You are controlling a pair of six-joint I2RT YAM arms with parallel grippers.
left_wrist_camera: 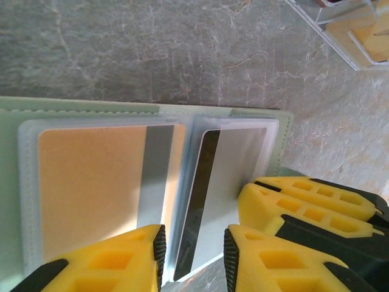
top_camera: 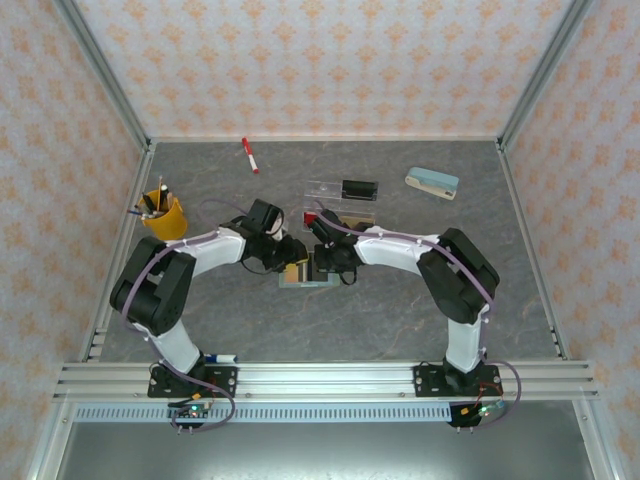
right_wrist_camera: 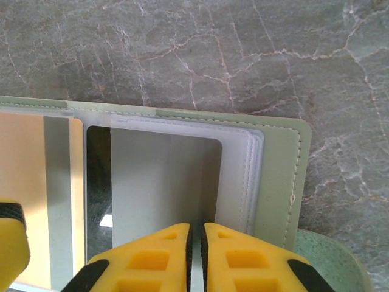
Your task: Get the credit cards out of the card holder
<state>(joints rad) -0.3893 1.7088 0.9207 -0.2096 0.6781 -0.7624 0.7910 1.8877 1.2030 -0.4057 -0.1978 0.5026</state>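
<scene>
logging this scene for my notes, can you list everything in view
table: 1, grey marbled, under everything
card holder: 1, pale green-grey, open flat in the middle
tan-gold card: 1, tan-gold with grey stripe, in one clear pocket
second card: 1, pale grey with black stripe, in the adjoining pocket
marker pen: 1, red, far left
cup of pens: 1, yellow, left edge
tray: 1, clear plastic, just beyond the holder
black item: 1, black, in the tray
stapler: 1, cream and teal, far right
left gripper: 1, yellow fingers, open over the pockets' join
right gripper: 1, yellow fingers, shut at the second card's edge
</scene>
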